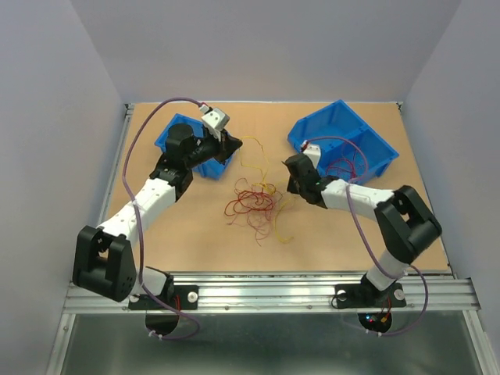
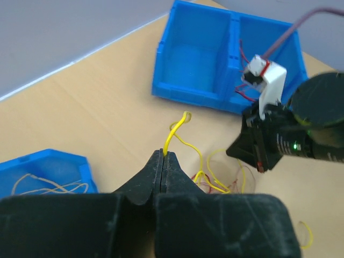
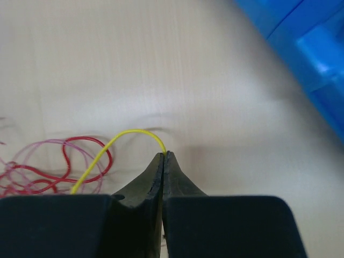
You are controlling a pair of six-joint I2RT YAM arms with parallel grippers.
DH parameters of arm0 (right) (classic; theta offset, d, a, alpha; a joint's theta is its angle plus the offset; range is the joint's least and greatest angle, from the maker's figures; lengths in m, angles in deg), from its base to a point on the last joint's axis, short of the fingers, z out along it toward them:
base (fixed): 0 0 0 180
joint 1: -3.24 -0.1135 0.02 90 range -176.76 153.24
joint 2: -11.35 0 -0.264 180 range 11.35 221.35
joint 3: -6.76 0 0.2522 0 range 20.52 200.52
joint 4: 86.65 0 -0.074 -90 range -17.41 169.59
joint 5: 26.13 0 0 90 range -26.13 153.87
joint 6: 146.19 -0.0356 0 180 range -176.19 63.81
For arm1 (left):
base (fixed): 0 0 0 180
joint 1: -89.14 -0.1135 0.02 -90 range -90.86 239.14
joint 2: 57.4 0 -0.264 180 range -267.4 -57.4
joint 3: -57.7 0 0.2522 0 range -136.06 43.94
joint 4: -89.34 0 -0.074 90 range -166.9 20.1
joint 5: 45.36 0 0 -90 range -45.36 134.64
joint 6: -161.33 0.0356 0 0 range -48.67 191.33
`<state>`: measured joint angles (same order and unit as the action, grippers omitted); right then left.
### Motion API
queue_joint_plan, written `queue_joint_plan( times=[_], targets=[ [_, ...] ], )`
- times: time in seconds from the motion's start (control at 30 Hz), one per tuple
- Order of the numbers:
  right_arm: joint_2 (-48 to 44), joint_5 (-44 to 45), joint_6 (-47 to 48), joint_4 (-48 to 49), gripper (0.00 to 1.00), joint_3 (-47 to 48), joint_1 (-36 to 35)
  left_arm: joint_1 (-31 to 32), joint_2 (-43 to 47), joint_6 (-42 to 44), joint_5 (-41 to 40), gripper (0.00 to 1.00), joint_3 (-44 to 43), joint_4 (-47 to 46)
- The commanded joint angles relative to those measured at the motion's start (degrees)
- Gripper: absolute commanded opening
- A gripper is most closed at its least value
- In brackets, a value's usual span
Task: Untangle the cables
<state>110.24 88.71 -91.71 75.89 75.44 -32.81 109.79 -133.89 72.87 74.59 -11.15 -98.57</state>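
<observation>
My left claw [image 2: 163, 157] is pinched shut on a yellow cable [image 2: 176, 128]. It rises in a loop from my tips and trails down toward the tangle [image 1: 251, 205] in the middle of the table [image 1: 195, 244]. My right claw [image 3: 164, 156] is clamped shut too, on a yellow strand [image 3: 129, 133] that arches left beside red loops [image 3: 64, 161]. I cannot tell whether it is the same cable.

Some sorting looks done: pale strands [image 2: 48, 185] lie in the left blue bin [image 2: 75, 164], and red ones [image 1: 348, 166] lie in the right blue bin [image 1: 383, 155]. But a knot of red, yellow and orange cables lies between my claws, so I judge most of the work is left.
</observation>
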Motion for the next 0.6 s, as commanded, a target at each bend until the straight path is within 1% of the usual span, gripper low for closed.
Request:
queue_joint_plan(
  times=[0.0,0.13,0.23,0.27,0.3,0.37,0.4,0.5,0.57],
  targets=[
    [-12.38,7.66,3.35,1.16,0.01,-0.95,-0.6,1.41,-0.85,1.0,11.77,0.0,-1.86,-3.11],
    [-21.97,8.91,6.25,1.16,0.01,-3.06,-0.69,4.4,-1.21,3.37,15.65,0.0,-2.21,-1.98],
    [-29.18,5.41,7.93,2.9,0.01,-5.08,-0.69,8.61,-0.33,7.15,17.15,0.0,-2.04,-0.3],
    [-30.85,3.48,9.58,6.22,0.01,-6.21,-0.77,9.67,-0.15,7.94,17.42,0.0,-1.86,-0.04],
    [-34.0,-1.15,10.47,8.25,0.01,-8.57,-0.69,10.64,0.28,8.73,17.59,0.0,-1.34,0.05],
    [-36.13,-5.57,11.96,13.6,0.0,-11.05,-0.69,12.92,0.55,9.88,17.51,0.0,-0.99,0.14],
    [-37.09,-9.68,12.58,15.12,0.01,-11.84,-0.69,13.45,0.55,9.88,17.59,0.0,-0.98,0.14],
    [-38.95,-14.98,14.08,20.3,0.01,-14.3,-0.69,13.81,-0.06,9.36,17.86,0.0,-1.33,0.22],
    [-39.21,-19.99,14.78,23.63,0.01,-15.62,-0.77,13.9,-0.5,9.53,19.08,0.0,-1.6,0.23]
  ],
)
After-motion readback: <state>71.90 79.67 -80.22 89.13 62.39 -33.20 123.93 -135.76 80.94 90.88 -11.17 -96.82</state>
